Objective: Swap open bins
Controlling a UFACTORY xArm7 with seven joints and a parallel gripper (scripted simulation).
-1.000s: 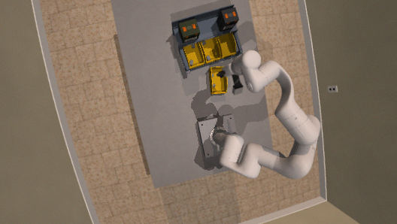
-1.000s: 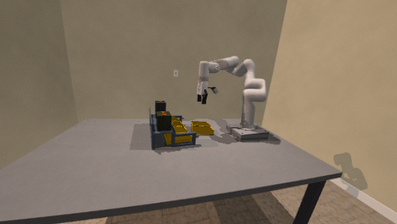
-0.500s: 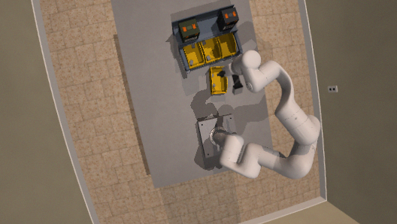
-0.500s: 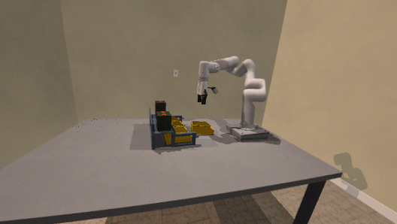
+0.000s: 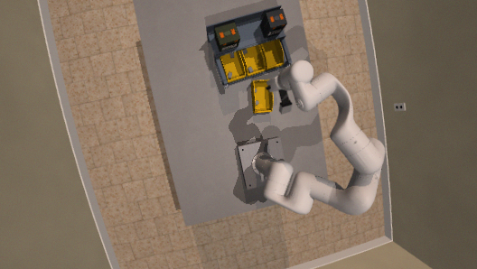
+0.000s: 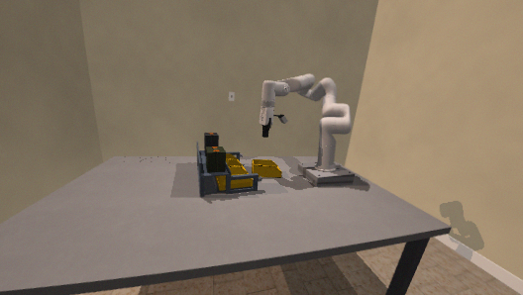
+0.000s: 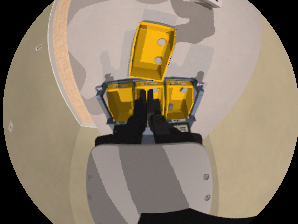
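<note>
- Fingers point(image 5: 269, 88) point(image 6: 265, 136) nearly together, nothing between them, high over the desk point(image 5: 181, 135) point(image 6: 198, 233) point(image 7: 230, 60)!
- Empty bin point(image 5: 274, 54) point(image 6: 233, 159) point(image 7: 120, 104) sits in the shelf's end place.
- Descending shut could knock bins, spilling parts.

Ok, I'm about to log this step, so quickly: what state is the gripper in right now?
Gripper: closed, nothing between its fingers, hanging above the bins.
</note>
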